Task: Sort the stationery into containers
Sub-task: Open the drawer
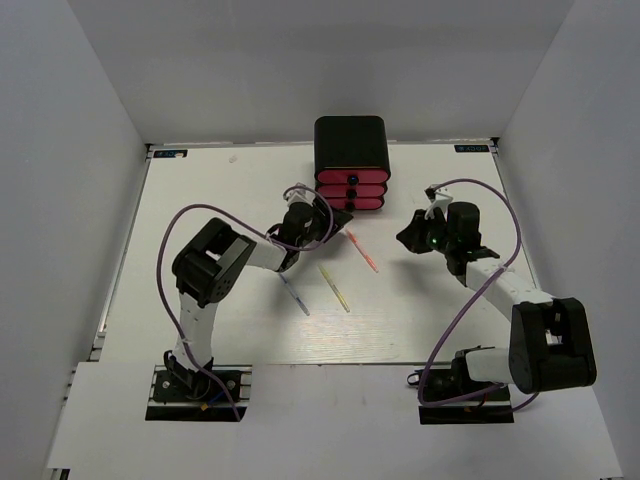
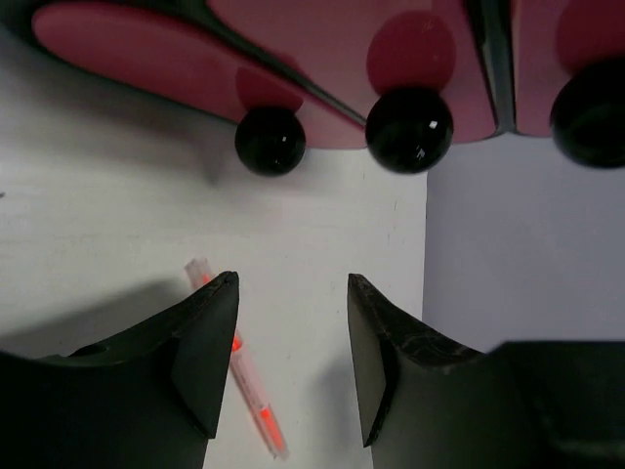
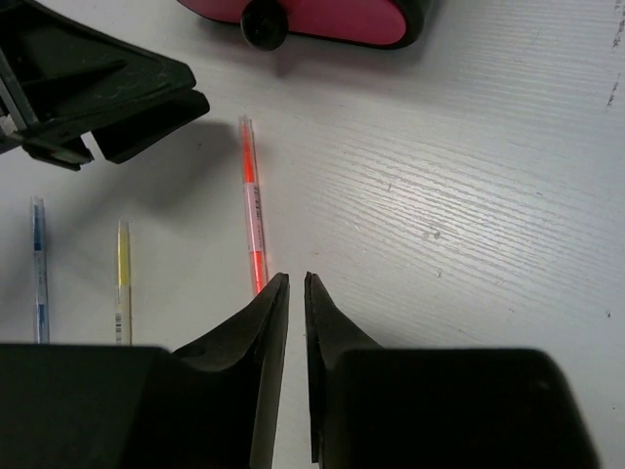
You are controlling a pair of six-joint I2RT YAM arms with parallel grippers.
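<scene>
So the white table [image 1: 220, 180] has the black cabinet [image 1: 351, 145] at the far side, with its three pink drawers [image 1: 335, 190] facing the arms. They all look pushed in as far as I can tell.

The left gripper [image 2: 291, 362] is right up in front of the drawer stack, rolled on its side, claw partly open with nothing in it. The right gripper [image 3: 296, 293] hangs off to the cabinet's right, fingers pressed almost together with just a sliver of gap, also empty.

I can only see three bits of stationery, all lying loose on the table. The orange pen [image 3: 251, 205] is nearest the cabinet, just beside and partly under the left claw. The yellow pen [image 3: 122, 278] and the blue pen [image 3: 37, 269] are further back toward the arm bases, well apart from the drawers.

My read is that this is the drawer-opening step. The left claw faces the round black knobs, and the closest one [image 2: 270, 140] looks like the bottom drawer's. Next it'd need to creep forward, centre that knob between the fingers, close on it and pull straight back. It should watch it doesn't nudge the orange pen on the way.
</scene>
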